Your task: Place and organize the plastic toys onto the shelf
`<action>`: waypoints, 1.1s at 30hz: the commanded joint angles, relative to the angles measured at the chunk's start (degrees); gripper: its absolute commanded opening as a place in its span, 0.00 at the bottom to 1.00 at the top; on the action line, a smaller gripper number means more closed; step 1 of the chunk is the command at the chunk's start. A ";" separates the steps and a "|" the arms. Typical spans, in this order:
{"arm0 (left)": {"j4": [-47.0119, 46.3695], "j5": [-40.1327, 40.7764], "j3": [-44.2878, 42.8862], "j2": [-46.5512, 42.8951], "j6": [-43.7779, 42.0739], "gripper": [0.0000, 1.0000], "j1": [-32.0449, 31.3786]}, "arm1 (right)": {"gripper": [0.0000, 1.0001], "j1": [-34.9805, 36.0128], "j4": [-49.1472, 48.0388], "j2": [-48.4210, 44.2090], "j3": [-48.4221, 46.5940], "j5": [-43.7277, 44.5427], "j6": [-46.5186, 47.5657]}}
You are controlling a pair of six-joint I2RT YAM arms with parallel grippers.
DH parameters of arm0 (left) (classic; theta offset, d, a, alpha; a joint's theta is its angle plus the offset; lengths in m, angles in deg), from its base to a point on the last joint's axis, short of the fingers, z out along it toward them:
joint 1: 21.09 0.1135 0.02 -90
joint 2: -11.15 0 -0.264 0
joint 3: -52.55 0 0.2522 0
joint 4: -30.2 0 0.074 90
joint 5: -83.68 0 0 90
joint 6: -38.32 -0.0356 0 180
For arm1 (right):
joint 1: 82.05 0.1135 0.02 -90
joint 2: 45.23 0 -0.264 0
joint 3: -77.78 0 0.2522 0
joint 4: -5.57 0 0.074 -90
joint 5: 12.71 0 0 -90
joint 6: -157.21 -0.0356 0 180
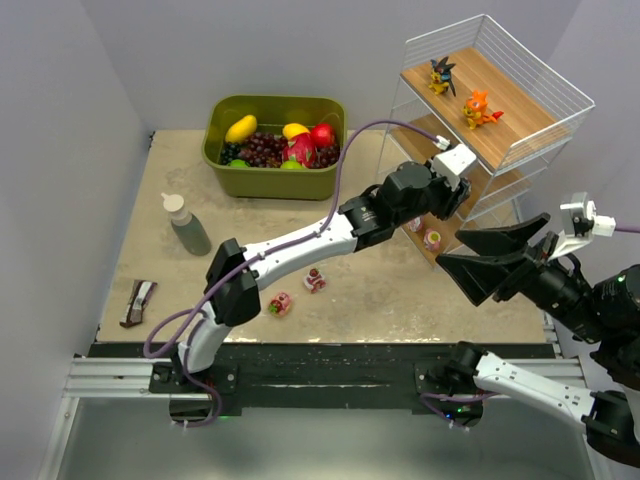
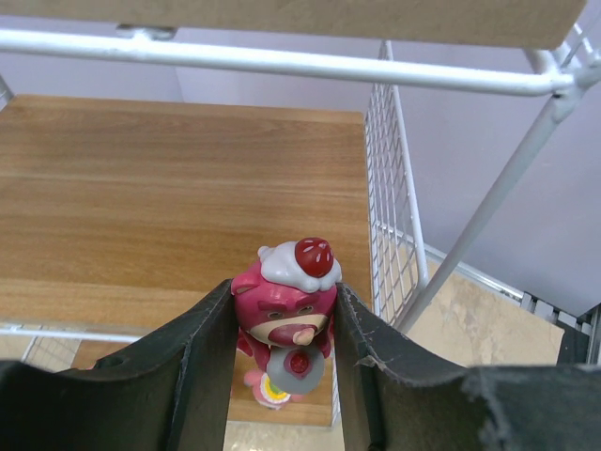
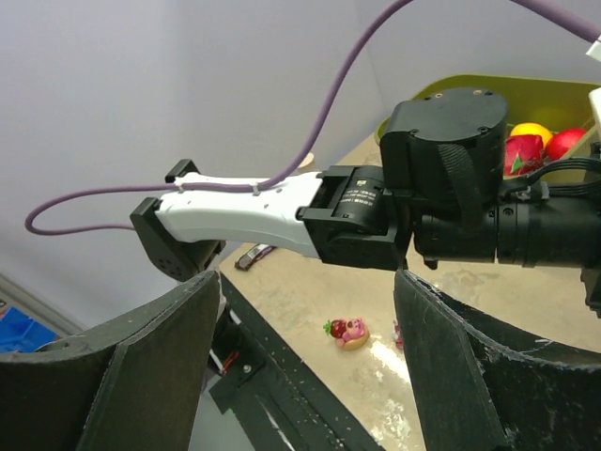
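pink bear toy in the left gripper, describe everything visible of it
The pink bear figurine looks like glossy plastic: deep pink head, paler snout, white cap topped by a dark red blob, a round grey piece at its front. It is upright facing the wrist camera, pinched between the black fingers of the left gripper, at the front edge of a wooden shelf tier. Whether it rests on the wood is unclear.

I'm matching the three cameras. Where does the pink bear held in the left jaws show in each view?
Top external: hidden behind the left arm at the shelf.
Left wrist: pink bear, bottom centre, between the jaws.
Right wrist: not in it.
Landmark: the left arm, crossing top external and right wrist views.
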 commanded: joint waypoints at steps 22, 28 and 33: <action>-4.69 -5.08 -7.49 6.00 -2.42 0.06 1.55 | 0.82 0.14 -0.74 -1.59 -2.14 -4.70 2.88; -4.33 -6.75 -7.93 6.70 -1.72 0.10 1.99 | 0.82 0.14 -0.74 -1.77 -1.79 -4.44 2.79; -4.69 -7.54 -8.02 6.96 -1.37 0.19 2.17 | 0.82 0.14 -0.83 -1.77 -1.35 -4.35 2.79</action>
